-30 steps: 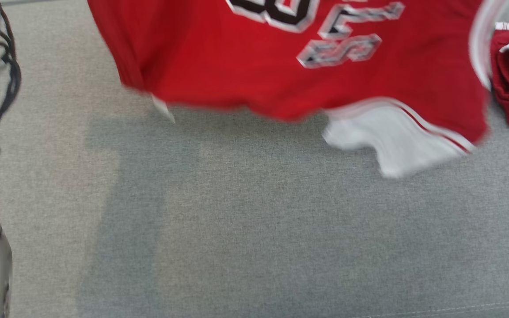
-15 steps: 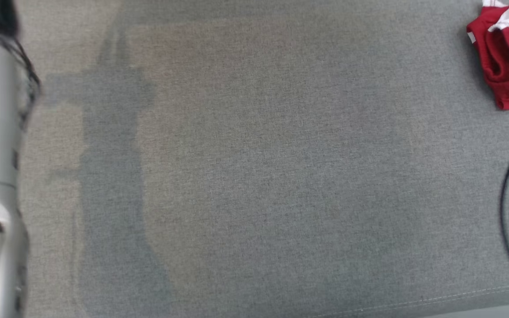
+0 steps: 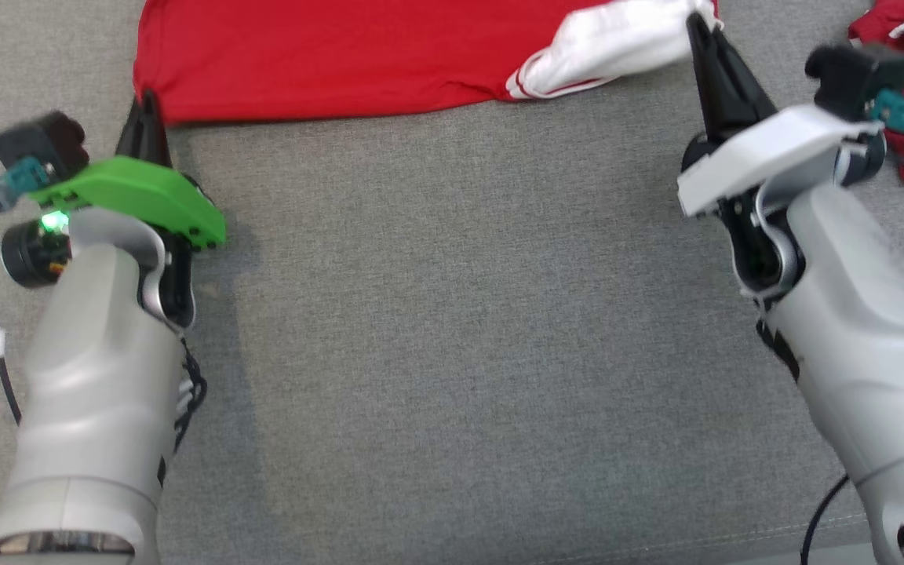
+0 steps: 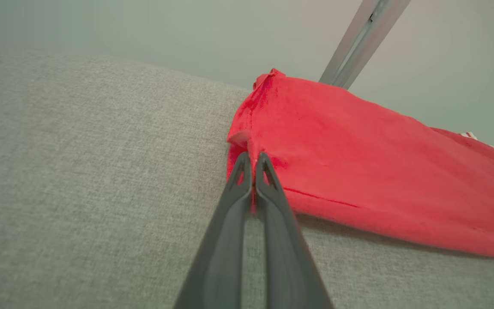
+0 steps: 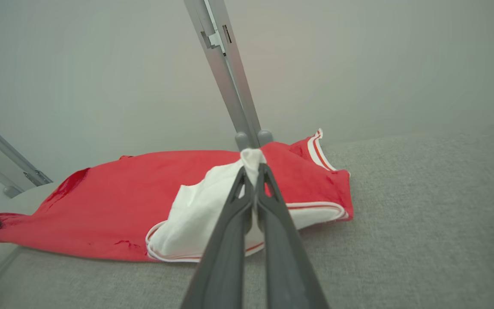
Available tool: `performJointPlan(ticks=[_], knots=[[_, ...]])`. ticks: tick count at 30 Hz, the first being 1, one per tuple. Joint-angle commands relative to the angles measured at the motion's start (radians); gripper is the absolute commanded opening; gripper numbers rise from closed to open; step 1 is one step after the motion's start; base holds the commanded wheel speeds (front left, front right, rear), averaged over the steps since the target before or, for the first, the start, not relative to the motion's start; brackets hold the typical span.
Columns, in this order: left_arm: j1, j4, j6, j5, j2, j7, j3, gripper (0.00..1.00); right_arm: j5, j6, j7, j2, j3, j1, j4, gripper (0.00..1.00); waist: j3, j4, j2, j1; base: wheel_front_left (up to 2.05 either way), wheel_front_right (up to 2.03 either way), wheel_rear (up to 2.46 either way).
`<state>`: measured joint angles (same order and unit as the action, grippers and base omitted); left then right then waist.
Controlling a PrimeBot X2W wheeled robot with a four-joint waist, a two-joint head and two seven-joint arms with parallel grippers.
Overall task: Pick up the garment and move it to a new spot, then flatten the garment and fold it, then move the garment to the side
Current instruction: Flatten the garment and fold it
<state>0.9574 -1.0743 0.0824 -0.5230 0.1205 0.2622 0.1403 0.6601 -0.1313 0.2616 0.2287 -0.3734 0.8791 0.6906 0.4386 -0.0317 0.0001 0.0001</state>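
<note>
change — garment [image 3: 326,63], swinging a second ago, now lies along frame top on grey cushion [image 3: 452,329] | left gripper [image 3: 144,106], right gripper [image 3: 699,31] both clamped on its corners | next, likely: flattening

Left hand [image 4: 253,158] and right hand [image 5: 253,169] far forward, well apart, fingers [image 4: 282,240] pinched together, wrists seemingly level.

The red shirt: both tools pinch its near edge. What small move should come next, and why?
Probably pull the two held corners gently apart. The left tool and the right tool are shut on the shirt, and its white part lies bunched, not flat.
</note>
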Motion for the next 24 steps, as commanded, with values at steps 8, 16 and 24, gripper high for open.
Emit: performJointPlan(ticks=[8,16,24], knots=[[-0.394,0.343,-0.007,0.098,-0.03,0.003,-0.097,0.0,-0.092,0.001,0.004,0.021,0.135,-0.433,-0.347,0.0,-0.097,0.028,-0.0001,-0.0001,0.0,0.0,0.0],[-0.736,0.647,-0.046,0.146,-0.043,-0.002,-0.119,0.0,-0.182,0.001,0.004,0.006,0.242,-0.811,-0.671,0.0,-0.191,0.02,-0.0001,-0.0001,0.0,0.0,0.0],[-1.029,1.07,-0.14,0.151,-0.037,-0.188,-0.11,0.0,-0.234,0.001,-0.02,-0.011,0.317,-1.075,-0.87,0.0,-0.237,0.024,-0.0001,-0.0001,0.0,0.0,0.0]])
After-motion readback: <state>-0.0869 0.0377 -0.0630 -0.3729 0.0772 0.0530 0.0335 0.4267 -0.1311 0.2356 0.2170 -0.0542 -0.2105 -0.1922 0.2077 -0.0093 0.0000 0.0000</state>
